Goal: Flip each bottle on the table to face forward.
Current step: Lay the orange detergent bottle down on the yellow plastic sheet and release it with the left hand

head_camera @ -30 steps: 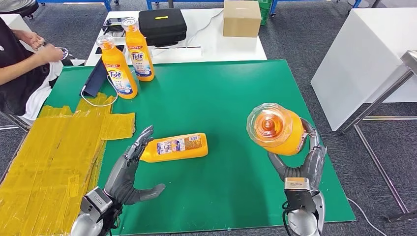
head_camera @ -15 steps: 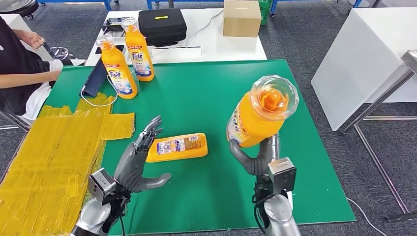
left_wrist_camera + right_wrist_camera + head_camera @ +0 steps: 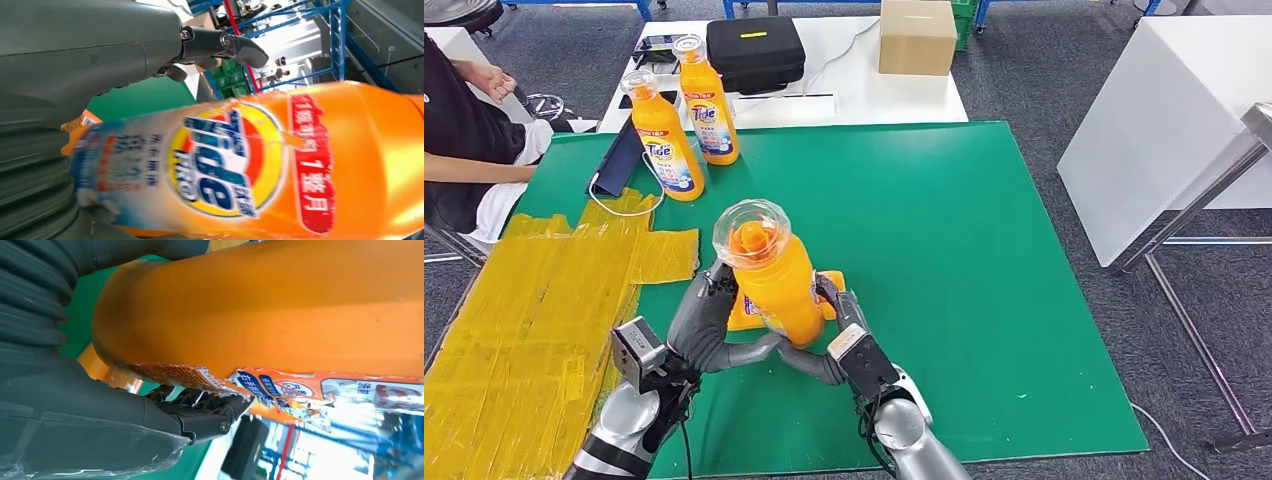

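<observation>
An orange Tide bottle with a clear cap stands nearly upright above the middle of the green mat. My right hand grips it low, fingers wrapped around its body. My left hand is spread right beside it, palm toward the front label, fingers straight and not closed around it. A second orange bottle lies on its side on the mat behind the held one, mostly hidden. Two more bottles stand upright at the mat's back left.
Yellow sheets cover the mat's left side. A person sits at the far left. A dark blue flat item leans by the upright bottles. A black case and a cardboard box sit on the white table behind.
My right hand has carried the bottle from the mat's right side to the middle, up against my left hand. The left hand rose slightly toward it. The lying bottle has not moved.
</observation>
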Tool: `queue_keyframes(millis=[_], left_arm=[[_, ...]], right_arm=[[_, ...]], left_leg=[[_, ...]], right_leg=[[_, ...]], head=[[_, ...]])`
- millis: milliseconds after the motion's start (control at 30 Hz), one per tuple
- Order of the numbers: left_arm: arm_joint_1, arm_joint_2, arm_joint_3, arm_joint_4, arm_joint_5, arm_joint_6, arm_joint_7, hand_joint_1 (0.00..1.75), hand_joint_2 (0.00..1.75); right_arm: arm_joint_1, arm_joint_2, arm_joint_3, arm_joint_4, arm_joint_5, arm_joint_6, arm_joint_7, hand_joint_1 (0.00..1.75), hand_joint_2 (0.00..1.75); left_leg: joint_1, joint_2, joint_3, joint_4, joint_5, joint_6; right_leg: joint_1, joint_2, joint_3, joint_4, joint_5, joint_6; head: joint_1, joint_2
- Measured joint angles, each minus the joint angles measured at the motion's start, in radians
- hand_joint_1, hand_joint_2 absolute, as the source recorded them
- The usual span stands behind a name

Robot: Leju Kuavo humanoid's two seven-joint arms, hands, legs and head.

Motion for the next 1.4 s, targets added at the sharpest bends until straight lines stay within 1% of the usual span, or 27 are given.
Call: queue_keyframes(millis=[300,633,667,767,800,1333,1367,1400], left_arm=[[-0.011,0.000,-0.005,0.021,-0.012,0.026,0.002,0.00,1.75],[-0.018,-0.007,-0.012,0.042,-0.027,0.041,0.004,0.00,1.75],[-0.019,-0.008,-0.012,0.043,-0.026,0.042,0.004,0.38,1.75],[-0.020,-0.009,-0.014,0.044,-0.022,0.042,0.002,1.68,1.75],[-0.020,-0.009,-0.016,0.044,-0.019,0.042,0.001,1.75,1.75],[-0.028,-0.011,-0.022,0.049,0.010,0.035,0.000,1.75,1.75],[-0.029,-0.011,-0.023,0.050,0.012,0.035,0.000,1.75,1.75],[-0.030,-0.011,-0.023,0.050,0.016,0.035,0.000,1.75,1.75]], right_arm=[[-0.027,0.000,0.043,0.065,0.014,-0.013,0.002,1.75,1.75],[-0.044,0.000,0.062,0.097,0.035,-0.044,0.004,1.75,1.75],[-0.044,0.000,0.063,0.100,0.037,-0.050,0.005,1.75,1.75],[-0.045,0.000,0.065,0.106,0.043,-0.063,0.005,1.75,1.75],[-0.045,0.000,0.065,0.108,0.044,-0.066,0.005,1.75,1.75],[-0.049,0.000,0.072,0.119,0.046,-0.074,0.004,1.75,1.75],[-0.050,0.000,0.072,0.119,0.046,-0.075,0.004,1.71,1.75],[-0.049,0.000,0.072,0.120,0.045,-0.076,0.004,1.38,1.75]], left_leg=[[0.000,0.000,0.000,0.000,0.000,0.000],[0.000,0.000,0.000,0.000,0.000,0.000],[0.000,0.000,0.000,0.000,0.000,0.000],[0.000,0.000,0.000,0.000,0.000,0.000],[0.000,0.000,0.000,0.000,0.000,0.000],[0.000,0.000,0.000,0.000,0.000,0.000],[0.000,0.000,0.000,0.000,0.000,0.000],[0.000,0.000,0.000,0.000,0.000,0.000]], right_leg=[[0.000,0.000,0.000,0.000,0.000,0.000],[0.000,0.000,0.000,0.000,0.000,0.000],[0.000,0.000,0.000,0.000,0.000,0.000],[0.000,0.000,0.000,0.000,0.000,0.000],[0.000,0.000,0.000,0.000,0.000,0.000],[0.000,0.000,-0.001,0.000,0.000,0.000],[0.000,0.000,-0.001,0.000,0.000,0.000],[0.000,0.000,-0.001,0.000,0.000,0.000]], head=[[0.000,0.000],[0.000,0.000],[0.000,0.000],[0.000,0.000],[0.000,0.000],[0.000,0.000],[0.000,0.000],[0.000,0.000]])
